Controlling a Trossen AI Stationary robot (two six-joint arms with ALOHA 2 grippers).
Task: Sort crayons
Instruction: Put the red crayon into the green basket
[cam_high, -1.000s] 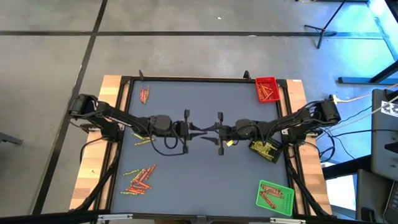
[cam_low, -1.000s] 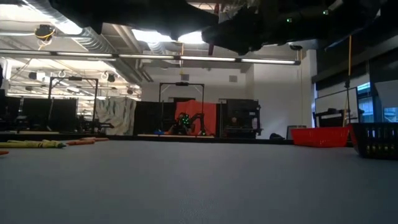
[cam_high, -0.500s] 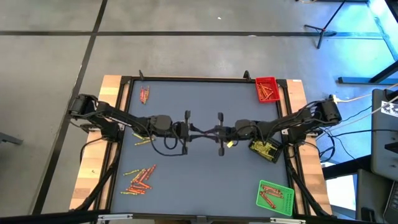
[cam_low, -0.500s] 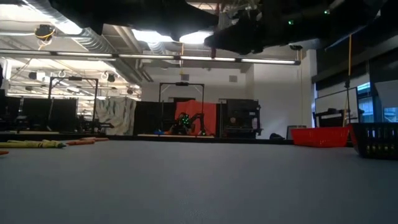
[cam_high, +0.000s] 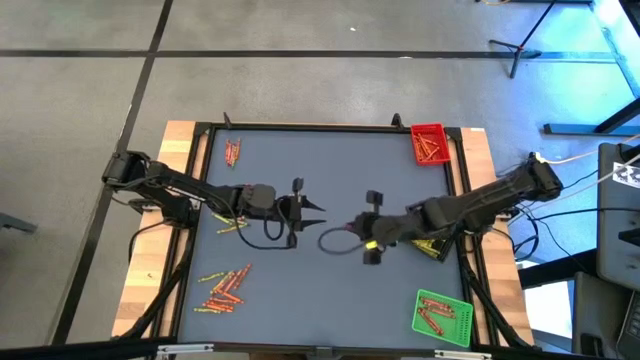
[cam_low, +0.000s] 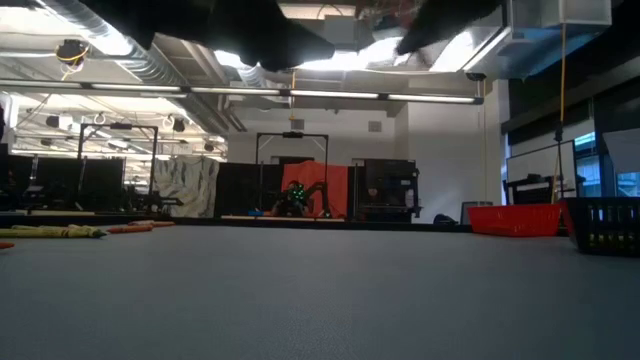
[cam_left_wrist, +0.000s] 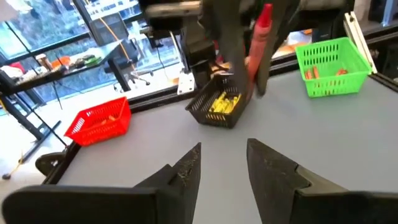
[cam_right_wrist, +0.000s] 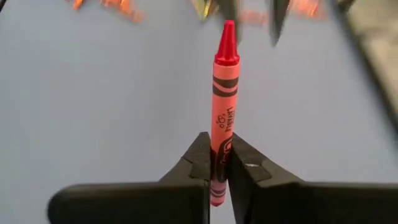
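The right claw (cam_right_wrist: 215, 163) is pinching a red crayon (cam_right_wrist: 222, 102) by its lower end, tip pointing straight out past the fingers, above the middle of the grey tabletop (cam_high: 320, 290). The left claw (cam_high: 312, 207) hangs nearby with its fingers spread and nothing between them. Loose crayons (cam_high: 224, 288) lie in a heap at the near left, a few more (cam_high: 232, 152) at the far left. The red tray (cam_high: 429, 143), black tray (cam_high: 434, 241) and green tray (cam_high: 441, 317) line the right edge.
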